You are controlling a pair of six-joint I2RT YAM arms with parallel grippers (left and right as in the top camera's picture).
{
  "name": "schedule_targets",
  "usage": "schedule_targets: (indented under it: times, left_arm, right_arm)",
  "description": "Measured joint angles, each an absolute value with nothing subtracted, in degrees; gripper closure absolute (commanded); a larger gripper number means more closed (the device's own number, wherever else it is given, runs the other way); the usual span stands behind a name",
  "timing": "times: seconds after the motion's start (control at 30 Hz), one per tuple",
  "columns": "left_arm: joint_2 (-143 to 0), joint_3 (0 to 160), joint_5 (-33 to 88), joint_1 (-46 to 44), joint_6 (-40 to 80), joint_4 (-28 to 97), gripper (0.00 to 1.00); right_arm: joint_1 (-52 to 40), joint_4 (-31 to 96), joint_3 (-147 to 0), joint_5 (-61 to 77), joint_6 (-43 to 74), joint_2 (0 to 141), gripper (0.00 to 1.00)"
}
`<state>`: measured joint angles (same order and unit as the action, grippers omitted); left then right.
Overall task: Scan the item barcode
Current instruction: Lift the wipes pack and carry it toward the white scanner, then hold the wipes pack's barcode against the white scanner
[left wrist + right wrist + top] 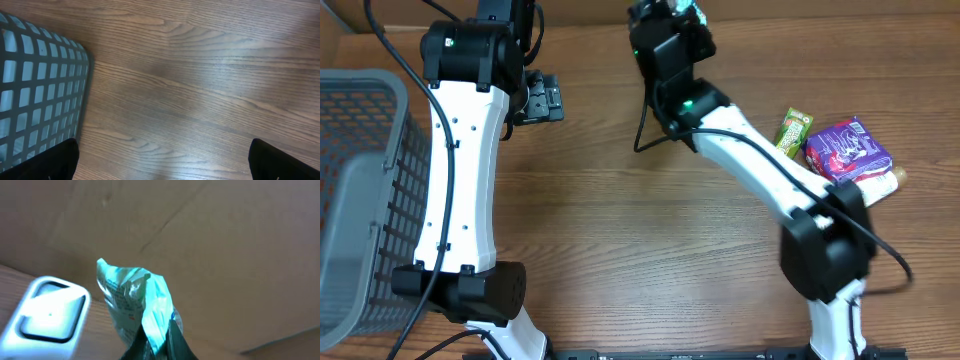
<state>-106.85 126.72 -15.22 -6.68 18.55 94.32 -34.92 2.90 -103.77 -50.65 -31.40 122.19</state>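
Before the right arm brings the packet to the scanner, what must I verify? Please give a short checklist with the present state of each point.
1. Right pincer shut firmly on the teal packet: ok.
2. White scanner in the right wrist view, beside the packet: ok.
3. Barcode turned toward the scanner: cannot tell; the packet is crumpled and no barcode shows.
4. Left pincer open and empty, over bare table: ok.
5. Left arm away from the packet: ok; it stands near the basket.
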Motion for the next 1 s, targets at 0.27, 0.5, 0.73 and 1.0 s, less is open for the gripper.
schedule_targets:
  times: [0.27, 0.5, 0.73, 1.0]
  left_arm:
    - [-106.85, 126.72, -15.25, -6.68, 18.55, 94.30, 0.00]
    - [-106.85, 126.72, -15.25, -6.68, 18.55, 94.30, 0.00]
    - [-106.85, 126.72, -15.25, -6.68, 18.55, 94.30, 0.00]
    - [-106.85, 126.72, -15.25, -6.68, 18.55, 94.30, 0.01]
  right_arm:
    - [-33.12, -14.46, -103.70, -50.81, -54.70, 131.04, 0.96]
    - [-32.36, -17.34, -103.70, -45.78, -61.67, 135.26, 0.96]
    - [-32.38, -18.83, -103.70, -42.83, -63.07, 135.52, 0.96]
    - [-32.77, -18.81, -103.70, -40.03, -61.32, 135.57, 0.96]
